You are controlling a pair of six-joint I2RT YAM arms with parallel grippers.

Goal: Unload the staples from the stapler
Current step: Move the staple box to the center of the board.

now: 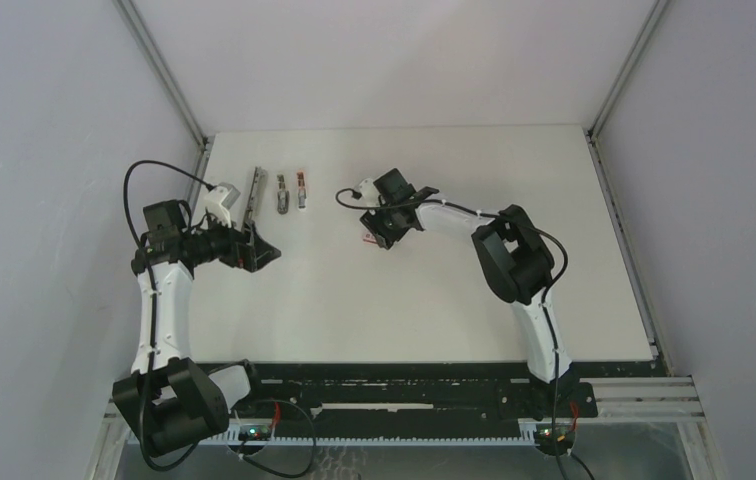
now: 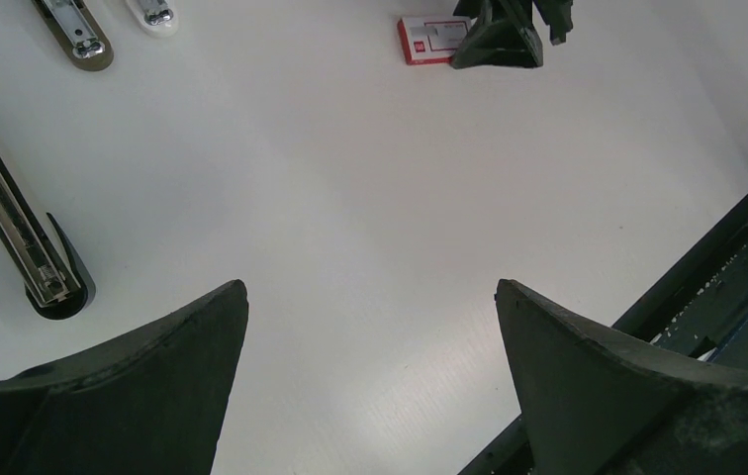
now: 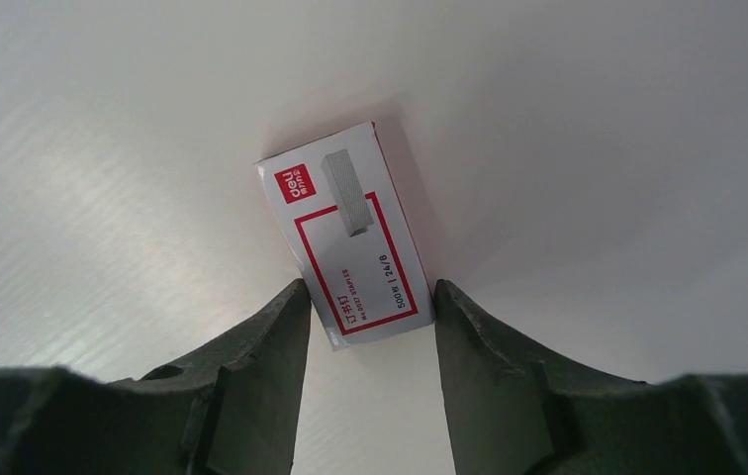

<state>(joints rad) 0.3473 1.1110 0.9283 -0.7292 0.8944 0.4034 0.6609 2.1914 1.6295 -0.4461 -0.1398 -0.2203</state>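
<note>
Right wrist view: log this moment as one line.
right gripper: jaws flank small flat red-and-white box, grip unclear | box: on white table | left gripper: open, empty

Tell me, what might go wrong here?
The box lies skewed between the fingers of the right gripper, with only its near end between them; closing could twist it or let it slip out. The cardboard may also dent. The open left gripper hangs near the stapler; a careless swing might knock it.
</note>
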